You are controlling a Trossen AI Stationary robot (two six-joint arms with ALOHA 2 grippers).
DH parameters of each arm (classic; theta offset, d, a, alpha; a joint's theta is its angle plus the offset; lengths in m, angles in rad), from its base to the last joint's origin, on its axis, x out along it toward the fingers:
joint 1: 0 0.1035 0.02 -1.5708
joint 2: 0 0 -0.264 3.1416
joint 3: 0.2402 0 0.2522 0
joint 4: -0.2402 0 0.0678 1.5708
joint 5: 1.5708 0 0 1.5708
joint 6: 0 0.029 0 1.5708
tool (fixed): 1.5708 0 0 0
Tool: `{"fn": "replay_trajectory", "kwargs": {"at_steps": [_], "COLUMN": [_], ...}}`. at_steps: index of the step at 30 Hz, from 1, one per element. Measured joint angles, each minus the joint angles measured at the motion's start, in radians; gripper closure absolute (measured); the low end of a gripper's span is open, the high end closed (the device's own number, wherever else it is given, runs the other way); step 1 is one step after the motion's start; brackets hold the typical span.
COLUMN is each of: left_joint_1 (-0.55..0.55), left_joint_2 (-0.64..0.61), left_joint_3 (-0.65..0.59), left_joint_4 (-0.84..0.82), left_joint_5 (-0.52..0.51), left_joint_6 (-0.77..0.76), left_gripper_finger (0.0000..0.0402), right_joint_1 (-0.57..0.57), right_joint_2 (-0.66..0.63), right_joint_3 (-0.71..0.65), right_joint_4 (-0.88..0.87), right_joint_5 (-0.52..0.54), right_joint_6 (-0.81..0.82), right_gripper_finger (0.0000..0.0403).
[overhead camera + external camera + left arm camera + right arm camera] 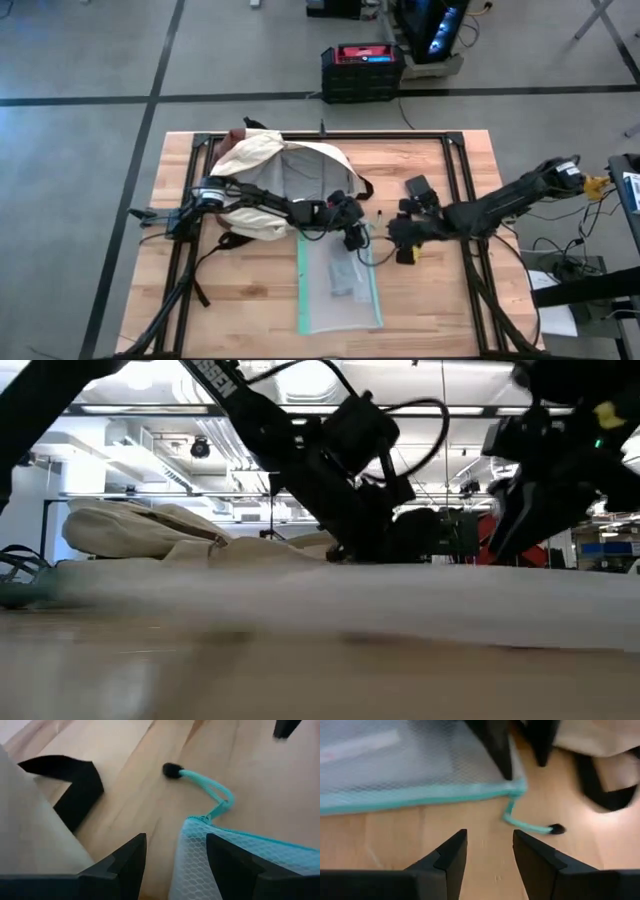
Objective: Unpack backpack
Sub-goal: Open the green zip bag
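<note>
Risk: both grippers crowd pouch (340, 285) corner. Left gripper (357, 238) open, empty, over its pull cord (210, 787); right gripper (398, 243) open w/ narrow gap at its 3 o'clock. Collision likely. Backpack (265, 180) at table's (240, 300) 10 o'clock, strap (75, 782) may snag.

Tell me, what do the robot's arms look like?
Both arms are dark, jointed and thin, with black cables looping off them. The left arm has white letters on it, seen in the low view. The right arm has a yellow bit near its base. Each gripper's jaws are two black, wedge-shaped fingers.
</note>
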Motion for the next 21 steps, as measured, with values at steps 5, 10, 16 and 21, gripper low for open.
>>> {"fn": "replay_trajectory", "kwargs": {"at_steps": [5, 10, 16, 21], "left_joint_1": [0.007, 0.007, 0.007, 0.007], "left_joint_2": [0.007, 0.005, 0.005, 0.005], "left_joint_3": [-0.015, -0.020, -0.022, -0.023], "left_joint_4": [-0.004, -0.017, -0.013, -0.010], "left_joint_5": [-0.004, -0.004, 0.004, 0.005], "left_joint_6": [-0.003, 0.017, 0.034, 0.035], "left_gripper_finger": [0.0212, 0.0212, 0.0212, 0.0212], "right_joint_1": [-0.157, -0.266, -0.327, -0.329], "right_joint_2": [0.036, 0.059, 0.174, 0.316], "right_joint_3": [-0.045, -0.045, -0.041, -0.037], "right_joint_4": [0.141, 0.244, 0.330, 0.417], "right_joint_5": [-0.096, -0.253, -0.330, -0.336], "right_joint_6": [-0.135, -0.195, -0.238, -0.230], "right_gripper_finger": [0.0239, 0.0233, 0.0238, 0.0248]}}
